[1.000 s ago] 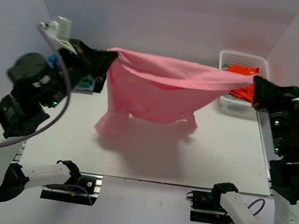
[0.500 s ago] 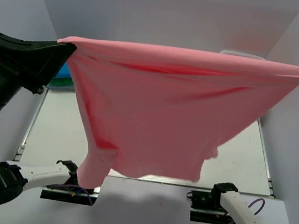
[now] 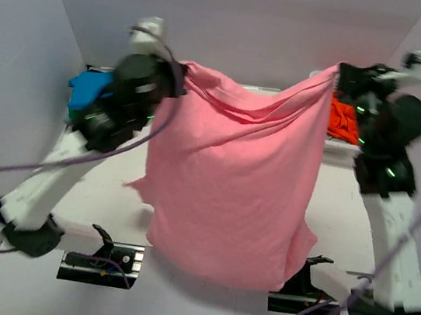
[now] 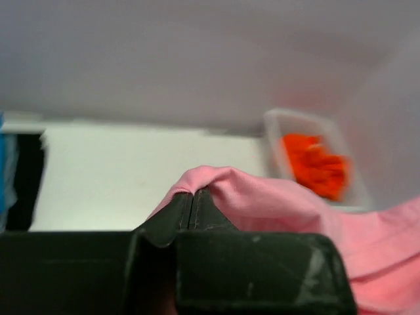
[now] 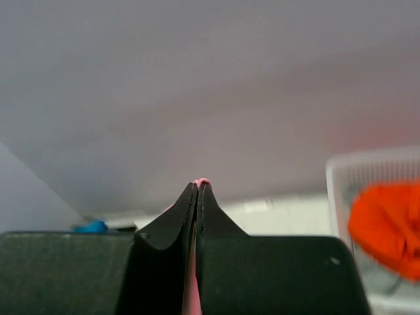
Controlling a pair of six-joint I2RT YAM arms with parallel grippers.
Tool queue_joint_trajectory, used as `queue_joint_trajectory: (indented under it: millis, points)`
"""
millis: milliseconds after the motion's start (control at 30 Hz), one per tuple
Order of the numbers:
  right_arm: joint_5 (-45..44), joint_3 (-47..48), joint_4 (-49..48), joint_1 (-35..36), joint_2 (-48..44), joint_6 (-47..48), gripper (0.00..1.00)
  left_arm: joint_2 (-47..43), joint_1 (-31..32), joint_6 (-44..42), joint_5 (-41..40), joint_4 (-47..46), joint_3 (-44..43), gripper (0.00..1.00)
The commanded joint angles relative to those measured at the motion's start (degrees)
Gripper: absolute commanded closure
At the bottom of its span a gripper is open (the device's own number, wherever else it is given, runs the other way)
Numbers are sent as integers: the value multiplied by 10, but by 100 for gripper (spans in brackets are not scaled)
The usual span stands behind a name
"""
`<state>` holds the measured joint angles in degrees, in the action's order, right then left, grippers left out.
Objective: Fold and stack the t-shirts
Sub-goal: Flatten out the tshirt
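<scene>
Left gripper [image 4: 191, 198] is clamped flat shut on a bunched corner of the pink t-shirt [image 3: 230, 184]. The shirt hangs in the air between the arms, top edge running left to right, body drooping toward the near edge of the table [image 3: 104, 189]. Right gripper [image 5: 197, 190] is pinched tight on the other corner, with only a sliver of pink showing. Both arms are pretty blurry from above. The orange t-shirt [image 3: 343, 120] is half hidden behind the right arm.
</scene>
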<state>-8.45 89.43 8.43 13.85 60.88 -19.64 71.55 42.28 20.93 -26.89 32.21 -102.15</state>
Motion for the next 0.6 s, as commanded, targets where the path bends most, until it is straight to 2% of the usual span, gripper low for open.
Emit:
queue_joint_trajectory:
  millis: [0,67,100,167,200,233,267,300,333,367,400,500,567]
  points:
    - [-65,-85,-19,-5,93,-38,100,100,-26,46,-179,56,66,93]
    - [-69,-126,-39,-3,124,-53,100,172,-54,70,-180,56,95,89]
    - [-62,-136,-43,-3,178,-51,100,197,-85,95,-158,46,107,87]
    - [-57,-115,-34,-2,221,-44,100,280,-117,109,-133,46,91,54]
    - [-54,-101,-6,0,284,-40,100,307,-138,115,-121,60,72,38]
    - [-60,-83,10,-2,306,-38,97,334,-145,115,-120,68,51,5]
    - [-62,-33,24,-2,340,-30,86,381,-145,115,-112,81,2,0]
    - [-67,-18,54,-1,367,-29,68,400,-154,115,-89,98,-24,0]
    - [-84,-6,75,0,384,-21,63,416,-160,109,-78,116,-59,0]
    - [-83,5,79,0,386,-17,59,425,-160,109,-78,117,-69,0]
    - [-78,1,80,1,388,-14,41,432,-160,103,-72,117,-74,0]
    - [-47,-42,52,2,359,-4,10,424,-165,97,-48,109,-62,0]
    - [-37,-85,35,3,306,-3,10,394,-165,92,-31,95,-23,0]
